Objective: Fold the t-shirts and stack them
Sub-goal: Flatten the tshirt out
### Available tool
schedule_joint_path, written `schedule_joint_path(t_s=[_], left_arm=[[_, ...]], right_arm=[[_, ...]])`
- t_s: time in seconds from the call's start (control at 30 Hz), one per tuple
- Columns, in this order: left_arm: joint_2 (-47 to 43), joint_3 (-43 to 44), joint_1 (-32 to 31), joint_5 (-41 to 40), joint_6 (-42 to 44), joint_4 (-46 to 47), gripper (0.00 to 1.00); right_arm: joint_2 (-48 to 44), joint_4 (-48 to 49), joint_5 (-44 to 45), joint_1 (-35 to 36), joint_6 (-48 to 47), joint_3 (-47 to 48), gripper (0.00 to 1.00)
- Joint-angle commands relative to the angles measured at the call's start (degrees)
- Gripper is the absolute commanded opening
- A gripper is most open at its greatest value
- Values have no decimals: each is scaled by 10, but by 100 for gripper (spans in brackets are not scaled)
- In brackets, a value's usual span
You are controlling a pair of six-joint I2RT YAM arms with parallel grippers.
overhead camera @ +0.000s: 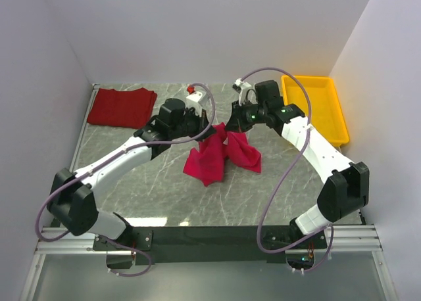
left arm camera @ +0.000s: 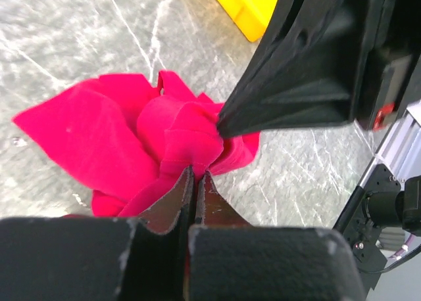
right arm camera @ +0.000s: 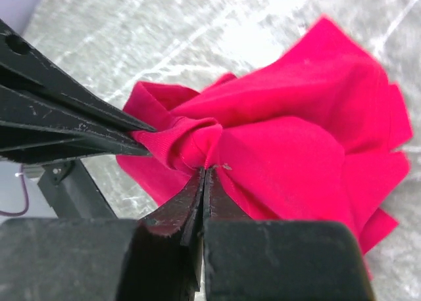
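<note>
The crimson-pink t-shirt [overhead camera: 220,158] is bunched at the middle of the table, pinched up at its far edge. My left gripper [overhead camera: 209,127] is shut on a fold of it, and the closed fingertips [left arm camera: 196,174] bite into the cloth [left arm camera: 99,137]. From the other side my right gripper [overhead camera: 230,126] is shut on the same bunch [right arm camera: 296,143], its tips [right arm camera: 205,171] pressed together on a rolled hem. The two grippers nearly touch, and each shows in the other's wrist view. The darker brick-red t-shirt [overhead camera: 122,107] lies folded flat at the back left.
A yellow plastic tray [overhead camera: 317,110] stands at the back right, and its corner [left arm camera: 247,8] shows in the left wrist view. White walls close in the table on three sides. Both arms reach inward over the marble tabletop [overhead camera: 151,189].
</note>
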Motion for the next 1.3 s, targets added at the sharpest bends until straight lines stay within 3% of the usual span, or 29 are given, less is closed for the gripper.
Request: schedule_joint_path(t_s=[0.0, 0.23, 0.4, 0.53, 0.7, 0.8, 0.93, 1.0, 1.13, 1.17, 1.2, 1.27], left_arm=[[-64, -4, 4, -20, 21, 24, 1], [-194, -25, 8, -92, 66, 26, 1], [-288, -12, 9, -194, 125, 32, 1], [-349, 39, 9, -265, 182, 41, 1], [-337, 144, 9, -281, 281, 54, 1], [-302, 170, 9, -266, 311, 47, 1], [-241, 159, 10, -194, 311, 21, 1], [-221, 142, 11, -113, 290, 12, 1], [-159, 132, 15, 32, 271, -74, 1], [-147, 131, 15, 53, 270, -100, 1], [-134, 123, 19, 112, 270, -125, 1], [-99, 98, 21, 155, 265, -162, 1]], right_arm=[[-33, 3, -37, 4, -14, 54, 0], [-22, -44, -122, 32, -64, 217, 0], [-1, -40, -137, 94, -57, 341, 0], [15, 13, -127, 124, -3, 466, 0], [1, 79, -85, 132, 57, 507, 0], [-32, 71, -63, 132, 54, 459, 0], [-109, 87, -41, 130, 36, 247, 0], [-151, 91, -49, 129, 11, 151, 0], [-210, 81, -119, 77, -75, 36, 7], [-219, 77, -129, 35, -86, 21, 10], [-237, 74, -134, 15, -92, -7, 11], [-256, 66, -118, -30, -118, -38, 13]])
